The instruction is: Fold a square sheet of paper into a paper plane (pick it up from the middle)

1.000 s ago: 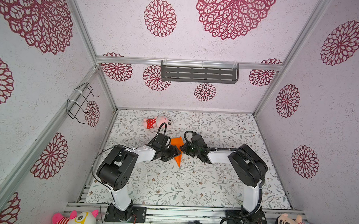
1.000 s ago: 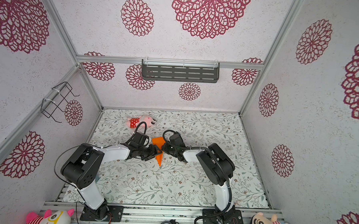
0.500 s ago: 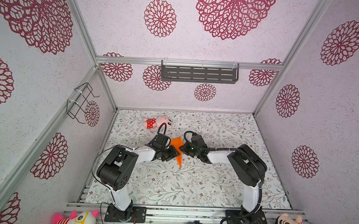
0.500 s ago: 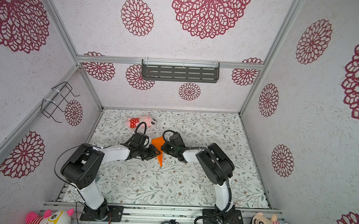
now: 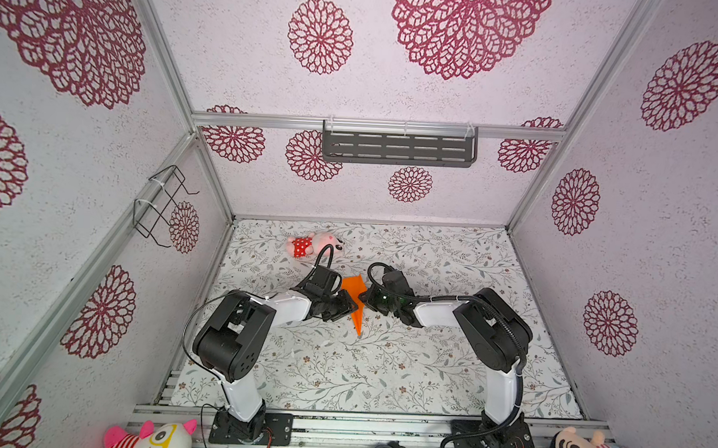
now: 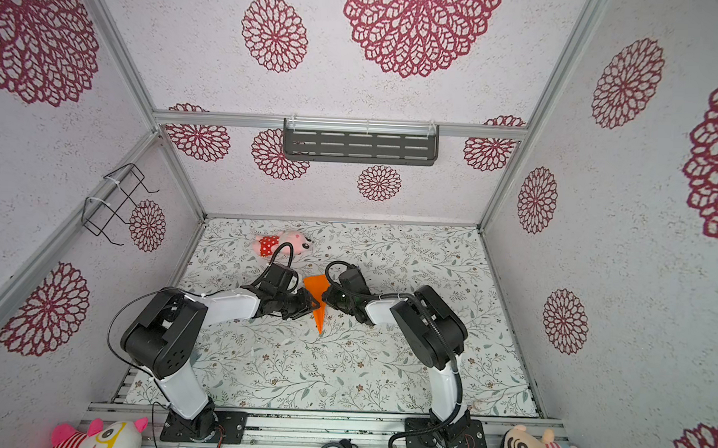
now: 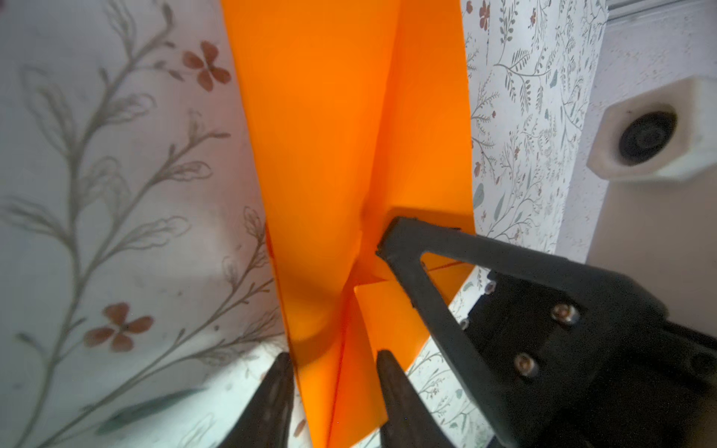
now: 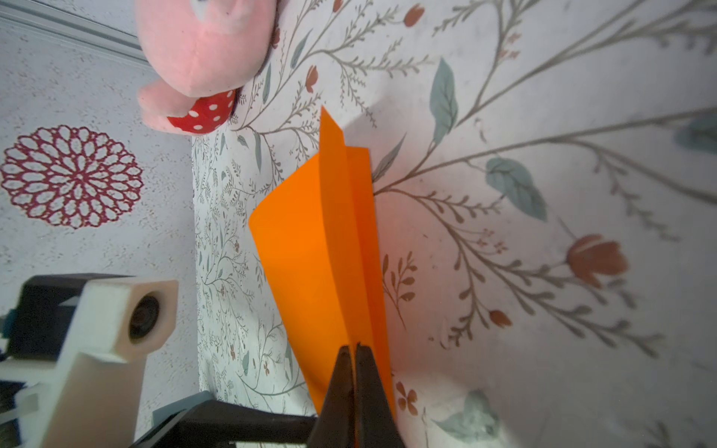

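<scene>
Both top views showed two white-and-black arms meeting over a flower-printed bench [image 5: 342, 378], with a bright orange paper plane [image 5: 352, 293] caught between their jaws. The left jaws reached it from one side and the right jaws from the other, almost facing each other.

The right jaws were pressed together, pinching the paper plane. In the right wrist view the paper ran straight out ahead of those jaws, standing on edge, its loose layers fanning apart toward the far end.

The left jaws were partly spread. In the left wrist view one dark finger [image 7: 277, 391] sat on each side of the paper's folded layers. Whether those fingers pressed the paper could not be told. Just ahead of them, a black finger [image 7: 419, 248] of the right jaws lay against the paper.

The plane's narrow tip pointed away from both jaws, toward the arms' bases. A pink plush toy [image 5: 312, 244] lay on the bench beyond the left jaws, apart from the paper.
</scene>
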Action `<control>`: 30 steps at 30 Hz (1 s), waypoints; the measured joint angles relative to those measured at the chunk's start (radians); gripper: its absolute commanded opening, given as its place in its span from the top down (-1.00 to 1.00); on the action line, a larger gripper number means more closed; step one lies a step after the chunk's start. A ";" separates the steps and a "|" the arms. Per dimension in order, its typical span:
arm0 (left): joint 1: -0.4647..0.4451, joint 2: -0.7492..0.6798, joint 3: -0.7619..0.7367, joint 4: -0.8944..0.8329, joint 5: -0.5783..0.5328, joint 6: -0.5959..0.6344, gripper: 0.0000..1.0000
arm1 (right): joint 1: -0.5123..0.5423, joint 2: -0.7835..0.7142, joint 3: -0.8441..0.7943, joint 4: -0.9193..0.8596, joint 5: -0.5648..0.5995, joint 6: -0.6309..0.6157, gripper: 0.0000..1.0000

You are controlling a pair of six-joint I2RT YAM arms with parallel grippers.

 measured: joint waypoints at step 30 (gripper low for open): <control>0.003 -0.024 0.070 -0.100 -0.088 0.105 -0.16 | 0.000 0.008 0.000 0.003 -0.018 0.002 1.00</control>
